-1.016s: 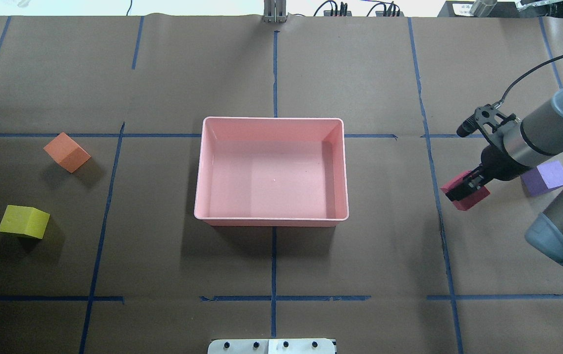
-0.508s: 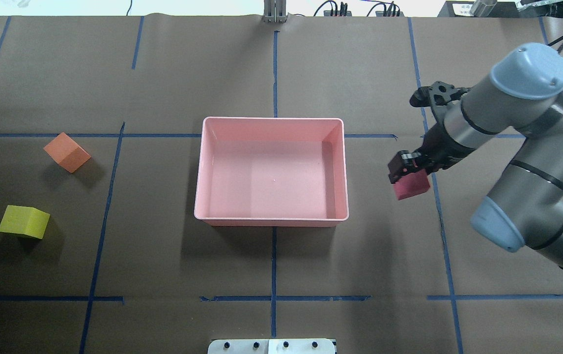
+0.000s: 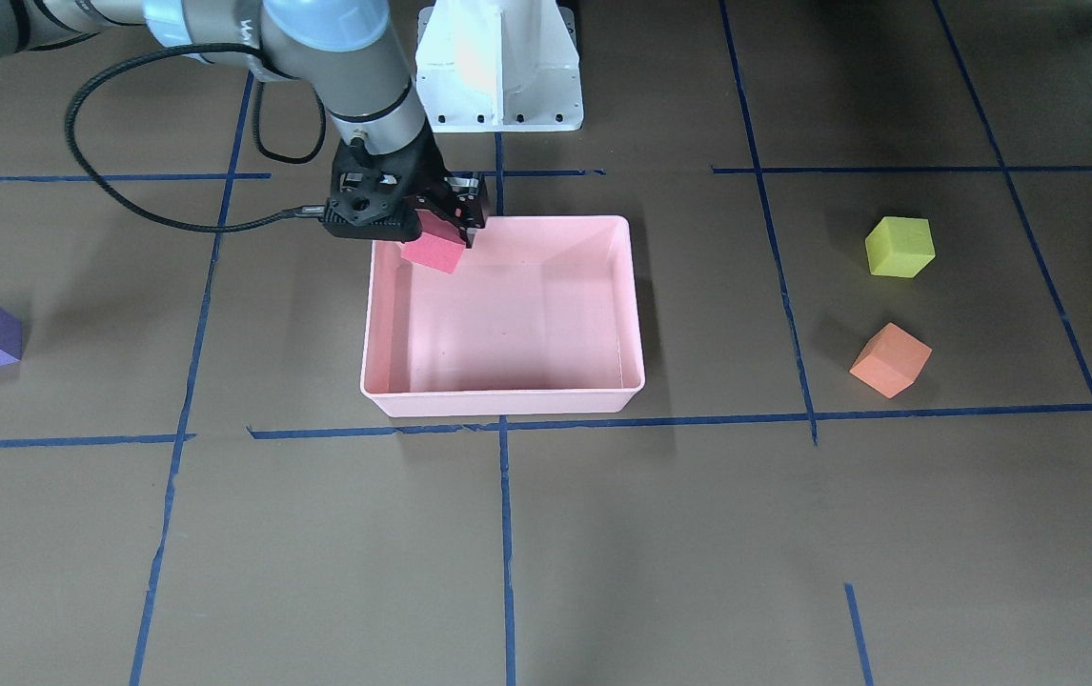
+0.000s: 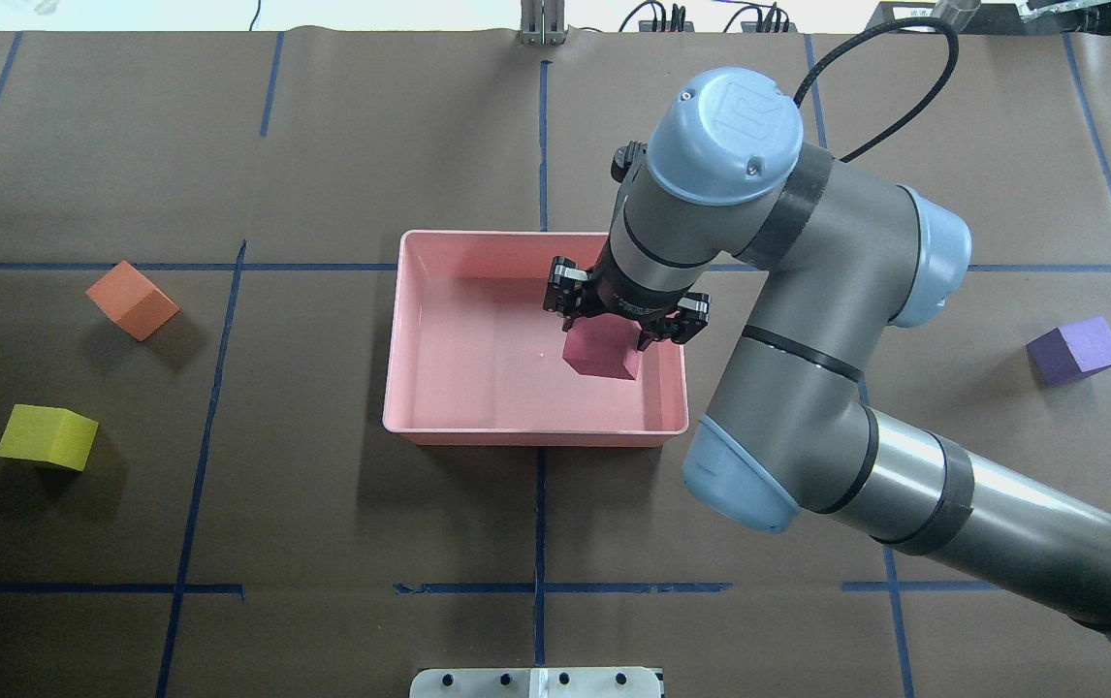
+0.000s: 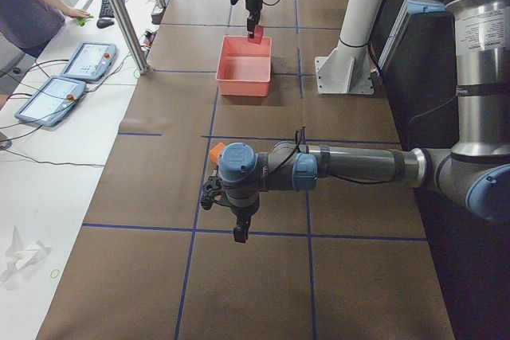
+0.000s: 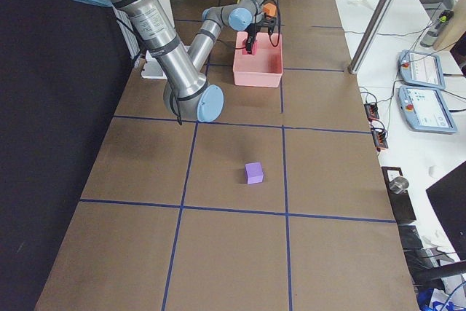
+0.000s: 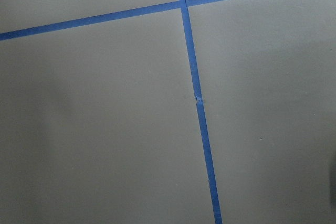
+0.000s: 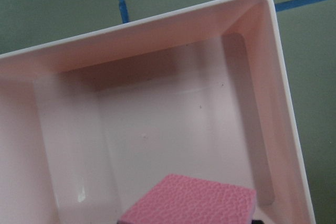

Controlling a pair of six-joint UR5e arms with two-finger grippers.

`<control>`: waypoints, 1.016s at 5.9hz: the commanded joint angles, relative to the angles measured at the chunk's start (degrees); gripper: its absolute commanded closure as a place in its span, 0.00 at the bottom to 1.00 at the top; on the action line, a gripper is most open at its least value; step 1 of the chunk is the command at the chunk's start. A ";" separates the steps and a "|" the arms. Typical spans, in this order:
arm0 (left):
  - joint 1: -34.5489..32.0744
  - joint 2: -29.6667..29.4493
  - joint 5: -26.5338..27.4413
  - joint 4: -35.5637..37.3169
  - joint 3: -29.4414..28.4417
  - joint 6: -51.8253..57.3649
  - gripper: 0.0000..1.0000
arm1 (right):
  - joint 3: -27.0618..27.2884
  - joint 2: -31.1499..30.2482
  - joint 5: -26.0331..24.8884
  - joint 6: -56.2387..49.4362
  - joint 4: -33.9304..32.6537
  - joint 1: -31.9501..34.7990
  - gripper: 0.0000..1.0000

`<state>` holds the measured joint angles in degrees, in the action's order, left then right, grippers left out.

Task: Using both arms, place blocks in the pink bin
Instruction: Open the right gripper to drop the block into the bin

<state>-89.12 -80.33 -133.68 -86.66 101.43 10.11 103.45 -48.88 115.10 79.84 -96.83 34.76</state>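
My right gripper is opening to release the red block well above the floor of the pink bin, in the bin's right part. The right wrist view shows the block's top over the bin's inside corner. The purple block lies at the far right. The orange block and the yellow-green block lie at the far left. My left gripper shows only in the exterior left view, above the table beyond those two blocks; I cannot tell if it is open.
Blue tape lines divide the brown table cover. The white pedestal base stands behind the bin on the robot's side. My right arm's elbow hangs over the table just right of the bin. The left wrist view shows only bare table and tape.
My right arm has swung left with the red block, from the table's right side, past the bin's right rim, to over the bin's right part. The other blocks have not moved.
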 commanded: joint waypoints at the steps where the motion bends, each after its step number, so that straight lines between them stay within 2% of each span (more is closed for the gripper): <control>1: 0.09 0.00 0.00 -0.09 0.00 -0.09 0.00 | 3.04 -1.82 -0.49 -9.53 -4.63 1.61 0.00; 2: 0.09 0.00 0.00 -0.09 0.00 -0.09 0.00 | 10.55 -6.27 -0.05 -22.06 -10.77 4.84 0.00; 3: 0.09 0.00 0.00 -0.09 -0.09 0.00 0.00 | 13.15 -11.02 5.78 -31.93 -11.44 10.10 0.00; 4: 0.09 0.00 0.00 -0.09 0.09 0.00 0.00 | 15.62 -16.11 7.41 -40.73 -11.01 13.80 0.00; 6: 0.61 -0.79 0.00 -0.26 0.17 -0.17 0.00 | 16.43 -26.66 8.99 -59.88 -10.57 22.67 0.00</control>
<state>-88.81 -80.67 -133.64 -86.84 101.50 10.05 119.50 -70.52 123.09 29.41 -107.50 52.99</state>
